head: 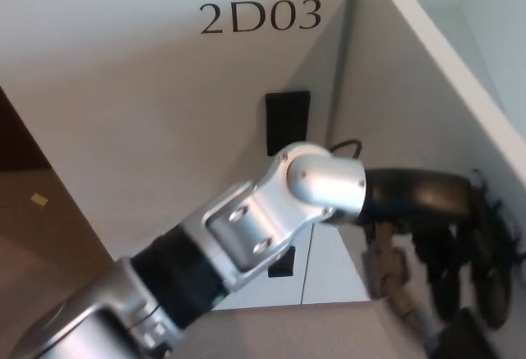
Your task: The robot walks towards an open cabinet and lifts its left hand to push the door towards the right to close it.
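One view, from the head, shows the left arm (246, 244) reaching up from the near left: a black ribbed forearm, a brushed-silver jointed bracket and a rounded silver wrist cap. Beyond it the black left robot hand (448, 236) lies flat against the outer face of the open door (411, 121), a smooth white panel running from the top centre down to the near right. The robot hand is released, grasping nothing, its thick fingers (493, 277) spread and pointing down over the panel. To the left stands a flat white cabinet front (148, 112) printed "2D03", with a black rectangular handle (286, 121) near its right edge. Brown floor (37, 211) shows at the far left. The right robot hand does not appear.
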`<state>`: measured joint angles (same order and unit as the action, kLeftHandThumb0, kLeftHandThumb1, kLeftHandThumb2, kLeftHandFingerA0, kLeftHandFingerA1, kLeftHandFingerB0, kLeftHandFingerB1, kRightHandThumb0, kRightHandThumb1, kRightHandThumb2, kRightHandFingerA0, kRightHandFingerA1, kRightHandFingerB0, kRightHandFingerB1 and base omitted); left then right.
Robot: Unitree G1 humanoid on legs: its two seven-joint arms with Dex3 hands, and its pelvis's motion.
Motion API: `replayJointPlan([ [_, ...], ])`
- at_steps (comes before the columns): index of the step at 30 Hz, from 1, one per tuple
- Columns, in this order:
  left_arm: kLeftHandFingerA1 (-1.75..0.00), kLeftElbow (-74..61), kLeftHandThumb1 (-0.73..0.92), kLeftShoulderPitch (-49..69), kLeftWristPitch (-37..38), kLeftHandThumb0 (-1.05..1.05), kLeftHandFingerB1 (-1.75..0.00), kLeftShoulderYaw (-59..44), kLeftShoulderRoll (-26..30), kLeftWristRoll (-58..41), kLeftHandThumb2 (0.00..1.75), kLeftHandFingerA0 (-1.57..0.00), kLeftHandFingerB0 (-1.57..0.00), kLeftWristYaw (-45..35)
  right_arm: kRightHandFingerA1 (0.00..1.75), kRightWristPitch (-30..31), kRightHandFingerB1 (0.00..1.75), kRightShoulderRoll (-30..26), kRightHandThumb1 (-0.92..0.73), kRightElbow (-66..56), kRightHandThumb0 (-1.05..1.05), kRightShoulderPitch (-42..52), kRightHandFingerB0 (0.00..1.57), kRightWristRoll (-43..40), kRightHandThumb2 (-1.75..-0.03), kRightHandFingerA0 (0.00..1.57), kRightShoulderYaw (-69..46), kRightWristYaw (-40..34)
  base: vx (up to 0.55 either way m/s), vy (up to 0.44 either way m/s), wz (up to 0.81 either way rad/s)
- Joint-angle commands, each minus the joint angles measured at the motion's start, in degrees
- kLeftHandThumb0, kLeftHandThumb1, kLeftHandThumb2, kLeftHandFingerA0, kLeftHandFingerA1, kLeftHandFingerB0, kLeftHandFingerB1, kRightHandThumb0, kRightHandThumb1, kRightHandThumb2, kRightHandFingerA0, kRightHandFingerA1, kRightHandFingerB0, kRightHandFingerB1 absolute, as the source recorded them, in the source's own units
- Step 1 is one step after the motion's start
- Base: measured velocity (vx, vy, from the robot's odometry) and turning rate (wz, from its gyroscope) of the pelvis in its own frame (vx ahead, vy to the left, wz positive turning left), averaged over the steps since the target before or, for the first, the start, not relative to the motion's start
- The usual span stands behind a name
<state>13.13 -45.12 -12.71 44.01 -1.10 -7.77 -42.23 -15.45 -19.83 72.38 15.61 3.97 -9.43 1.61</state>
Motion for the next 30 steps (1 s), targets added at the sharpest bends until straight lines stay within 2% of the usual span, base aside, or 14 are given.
replayJointPlan([
  [1, -0.50, 48.88, 0.50, -28.47, 1.45, -0.27, -0.49, -12.61, -14.95, 4.92, 1.01, -0.10, -0.10, 24.67, 0.46, -12.77, 0.41, -1.82, -0.68, -1.93, -0.26, 9.04, 0.53, 1.71, -0.59, 0.67, -0.18, -7.28, 0.00, 0.000, 0.00],
  [2, -0.50, 48.88, 0.50, -28.47, 1.45, -0.27, -0.49, -12.61, -14.95, 4.92, 1.01, -0.10, -0.10, 24.67, 0.46, -12.77, 0.41, -1.82, -0.68, -1.93, -0.26, 9.04, 0.53, 1.71, -0.59, 0.67, -0.18, -7.28, 0.00, 0.000, 0.00],
  [3, -0.50, 49.84, 0.50, -28.79, 1.69, -0.27, -0.49, -12.43, -14.37, 5.26, 1.01, -0.10, -0.10, 25.34, 0.46, -14.18, 0.41, 0.15, -0.68, -2.49, -0.26, 9.09, 0.53, -6.91, -0.59, 0.67, -7.24, 2.49, 0.00, 0.000, 0.00],
  [4, -0.31, 50.11, 0.67, -29.22, 1.44, -0.53, -0.30, -12.46, -13.21, 5.59, 0.60, -0.20, -0.21, 26.20, 0.47, -14.95, 0.43, 1.67, -0.67, -3.44, -0.26, 9.45, 0.56, -13.59, -0.60, 0.67, -12.51, 9.99, 0.00, 0.000, 0.00],
  [5, -0.31, 50.33, 0.67, -29.57, 1.30, -0.53, -0.30, -12.53, -12.48, 5.76, 0.60, -0.20, -0.21, 26.74, 0.47, -15.31, 0.43, 2.48, -0.67, -4.06, -0.26, 9.71, 0.56, -17.17, -0.60, 0.67, -15.28, 13.98, 0.00, 0.000, 0.00],
  [6, -0.49, 50.09, 0.46, -30.18, 0.85, -0.35, -0.48, -12.92, -10.65, 5.87, 1.01, -0.01, 0.00, 27.35, 0.46, -16.32, 0.44, 2.67, -0.69, -5.37, -0.27, 10.66, 0.57, -18.04, -0.60, 0.67, -15.79, 15.28, 0.00, 0.000, 0.00],
  [10, -0.50, 50.60, 0.44, -31.35, 0.28, -0.36, -0.48, -13.50, -6.73, 6.31, 1.00, -0.01, 0.00, 28.81, 0.47, -18.69, 0.44, 2.71, -0.68, -7.22, -0.27, 12.10, 0.59, -18.96, -0.60, 0.70, -16.69, 17.25, 0.00, 0.000, 0.00],
  [11, -0.49, 51.28, 0.53, -31.59, 0.21, -0.69, -0.31, -14.00, -5.32, 6.11, 0.86, -0.20, -0.05, 29.44, 0.47, -18.77, 0.43, 2.90, -0.68, -8.51, -0.25, 12.56, 0.56, -19.47, -0.60, 0.67, -17.08, 17.96, 0.00, 0.000, 0.00],
  [13, -0.46, 52.43, 0.48, -31.56, 0.52, -0.72, -0.24, -15.48, -3.07, 5.10, 0.87, -0.06, -0.01, 30.31, 0.46, -19.35, 0.43, 3.35, -0.69, -11.32, -0.24, 13.68, 0.57, -20.20, -0.60, 0.67, -17.70, 19.01, 0.00, 0.000, 0.00],
  [18, -0.37, 53.95, 0.47, -31.05, 1.12, -0.68, -0.21, -18.38, -1.09, 2.97, 0.86, -0.01, 0.00, 31.38, 0.45, -19.91, 0.42, 3.96, -0.68, -15.34, -0.25, 15.17, 0.56, -21.12, -0.60, 0.67, -18.42, 20.15, 0.00, 0.000, 0.00],
  [19, -0.21, 54.45, 0.49, -31.06, 1.51, -0.72, -0.15, -18.79, -0.84, 2.92, 0.86, 0.00, 0.00, 31.31, 0.45, -20.21, 0.41, 4.06, -0.70, -16.84, -0.27, 15.93, 0.55, -20.77, -0.60, 0.67, -18.24, 20.02, 0.00, 0.000, 0.00],
  [24, -0.06, 56.17, 0.52, -31.26, 3.29, -0.78, -0.06, -20.02, 0.39, 3.87, 0.85, 0.00, 0.00, 31.46, 0.47, -19.68, 0.42, 5.29, -0.69, -23.45, -0.26, 18.73, 0.56, -22.10, -0.60, 0.67, -18.87, 21.86, 0.00, 0.000, 0.00],
  [29, -0.01, 57.29, 0.53, -31.78, 4.99, -0.82, 0.00, -21.72, 1.50, 4.37, 0.84, 0.00, 0.00, 32.71, 0.48, -21.40, 0.42, 5.68, -0.70, -25.46, -0.26, 20.17, 0.55, -21.02, -0.60, 0.69, -18.79, 21.74, 0.00, 0.000, 0.00],
  [30, 0.00, 57.52, 0.69, -32.11, 5.64, -0.63, 0.00, -22.16, 2.00, 4.56, 0.61, 0.00, 0.00, 33.03, 0.48, -21.90, 0.43, 5.79, -0.71, -25.98, -0.23, 20.51, 0.54, -20.72, -0.61, 0.67, -18.72, 21.60, 0.00, 0.000, 0.00],
])
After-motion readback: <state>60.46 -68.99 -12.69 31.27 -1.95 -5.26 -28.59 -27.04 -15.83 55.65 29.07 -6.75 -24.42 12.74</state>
